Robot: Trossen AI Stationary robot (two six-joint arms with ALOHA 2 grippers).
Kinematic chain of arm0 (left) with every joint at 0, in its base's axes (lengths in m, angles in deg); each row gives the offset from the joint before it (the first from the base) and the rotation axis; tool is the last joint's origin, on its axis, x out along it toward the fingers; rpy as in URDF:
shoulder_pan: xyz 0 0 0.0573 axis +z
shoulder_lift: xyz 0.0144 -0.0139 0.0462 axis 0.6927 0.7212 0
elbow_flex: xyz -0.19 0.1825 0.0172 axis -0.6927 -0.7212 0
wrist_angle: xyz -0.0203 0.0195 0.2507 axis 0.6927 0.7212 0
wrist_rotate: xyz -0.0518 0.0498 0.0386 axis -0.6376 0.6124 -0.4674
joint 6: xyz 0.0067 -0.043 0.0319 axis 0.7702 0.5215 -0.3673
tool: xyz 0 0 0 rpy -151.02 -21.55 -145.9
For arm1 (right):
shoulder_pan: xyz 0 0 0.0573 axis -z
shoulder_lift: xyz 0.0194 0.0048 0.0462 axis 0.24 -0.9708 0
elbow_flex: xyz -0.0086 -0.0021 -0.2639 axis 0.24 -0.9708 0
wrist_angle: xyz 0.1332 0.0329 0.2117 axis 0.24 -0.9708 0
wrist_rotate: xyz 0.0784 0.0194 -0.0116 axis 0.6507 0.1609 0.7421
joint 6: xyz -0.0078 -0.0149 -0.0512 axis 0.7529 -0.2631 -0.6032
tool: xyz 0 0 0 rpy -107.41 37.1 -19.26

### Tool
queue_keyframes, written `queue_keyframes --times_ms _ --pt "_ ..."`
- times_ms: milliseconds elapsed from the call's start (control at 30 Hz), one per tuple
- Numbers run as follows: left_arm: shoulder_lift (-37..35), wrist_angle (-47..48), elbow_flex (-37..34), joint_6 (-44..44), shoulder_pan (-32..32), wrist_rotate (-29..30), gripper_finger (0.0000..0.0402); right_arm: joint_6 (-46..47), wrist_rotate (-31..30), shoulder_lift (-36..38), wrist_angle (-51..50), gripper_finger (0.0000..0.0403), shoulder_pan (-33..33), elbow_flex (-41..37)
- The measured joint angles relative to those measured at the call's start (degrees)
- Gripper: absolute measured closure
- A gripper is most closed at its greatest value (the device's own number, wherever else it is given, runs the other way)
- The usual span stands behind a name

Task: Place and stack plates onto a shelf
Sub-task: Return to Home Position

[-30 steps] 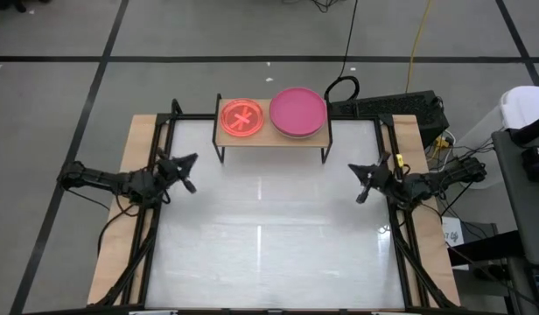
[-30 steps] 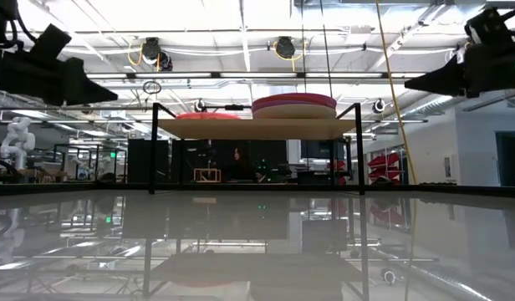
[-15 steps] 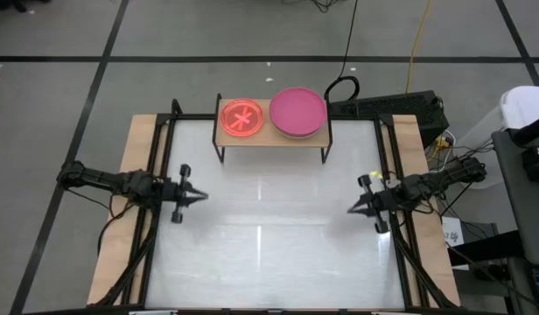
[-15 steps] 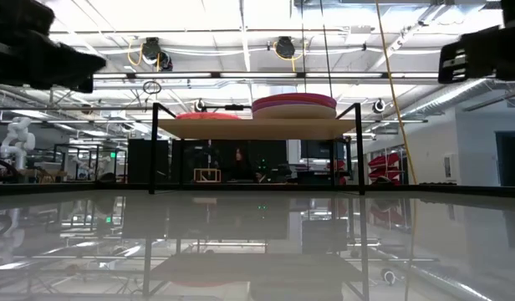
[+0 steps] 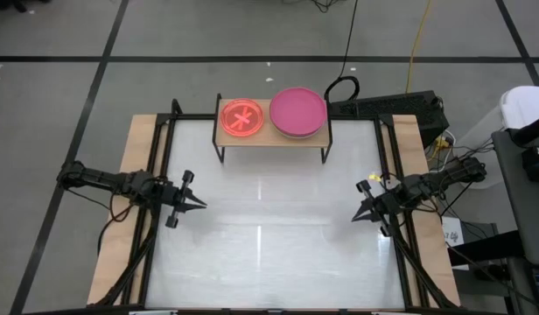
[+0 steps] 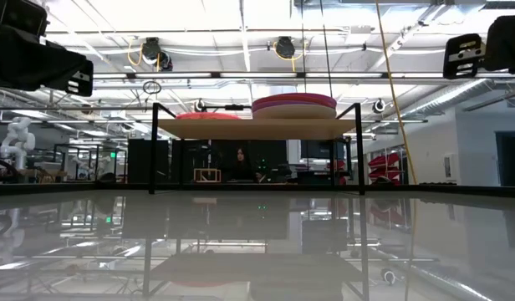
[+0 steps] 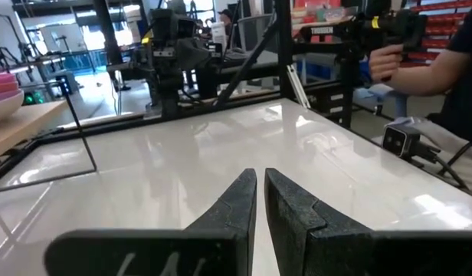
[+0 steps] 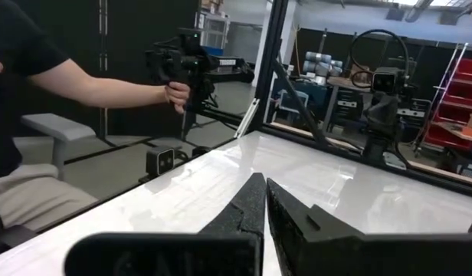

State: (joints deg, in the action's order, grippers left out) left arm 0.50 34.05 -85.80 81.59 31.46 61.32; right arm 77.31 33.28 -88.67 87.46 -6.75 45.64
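The shelf [image 5: 271,133] stands on its thin black legs at the table's far middle. On its left half lies a translucent red-orange plate [image 5: 241,118]. On its right half rests a magenta plate [image 5: 297,110] on top of a beige one [image 6: 295,111]. My left gripper [image 5: 199,204] hovers over the table's left side, level and pointing toward the middle, shut with nothing in it. My right gripper [image 5: 355,217] mirrors it at the right side, also shut on nothing. Both are well short of the shelf.
The white glossy tabletop [image 5: 269,236] lies bare between the two grippers. Beyond the table's edges a person's arm [image 8: 98,88] holds a handle rig, and a hand [image 7: 385,61] grips another. Black frame rails run along both table sides.
Both grippers have swung about their wrists. They pointed slantwise toward the shelf and now point across the table at each other, with their tips carried toward the near edge. The plates and the shelf have kept still.
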Motion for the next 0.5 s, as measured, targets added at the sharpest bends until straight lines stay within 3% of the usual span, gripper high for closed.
queue_keyframes --times_ms 500 --pt "5.6 0.5 0.1 0.2 1.1 5.3 0.0367 -0.4 -7.3 0.0 -1.1 0.0403 0.0 0.0"
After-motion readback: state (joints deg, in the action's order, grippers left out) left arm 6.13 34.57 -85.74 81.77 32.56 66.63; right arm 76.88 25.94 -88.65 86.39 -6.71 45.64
